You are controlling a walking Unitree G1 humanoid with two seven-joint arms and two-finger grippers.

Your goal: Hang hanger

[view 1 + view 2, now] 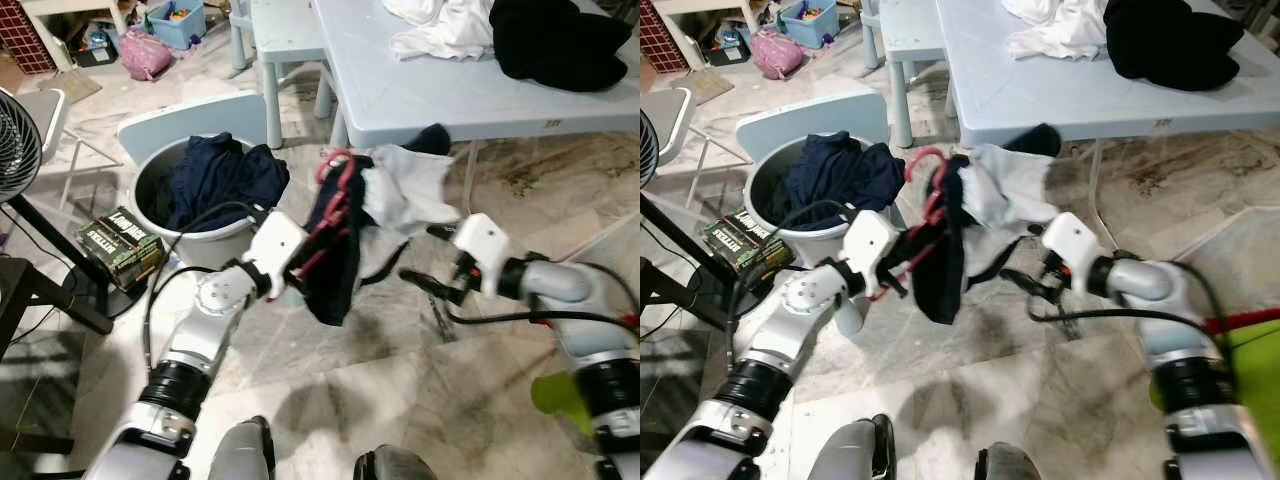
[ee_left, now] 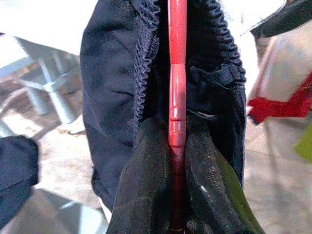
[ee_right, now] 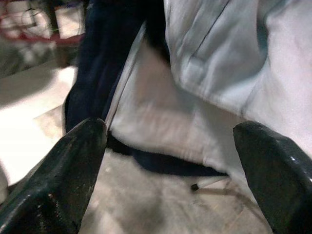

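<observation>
Left gripper [image 2: 176,195] clamped on red hanger [image 1: 335,205], held aloft above the tiled floor [image 1: 400,380], just in front of the pale blue table [image 1: 430,100]. Dark navy and white garment [image 1: 405,190] draped over that hanger. Right gripper [image 1: 425,258] just beside the garment, fingers [image 3: 73,170] spread apart, empty. Basin [image 1: 150,190] of dark clothes left of the table.

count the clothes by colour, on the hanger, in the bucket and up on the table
dark navy: 2, one on the red hanger as the navy and white garment, one as the navy clothes in the bucket
white: 1, the white pile on the table
black: 1, the black pile on the table
total: 4
</observation>
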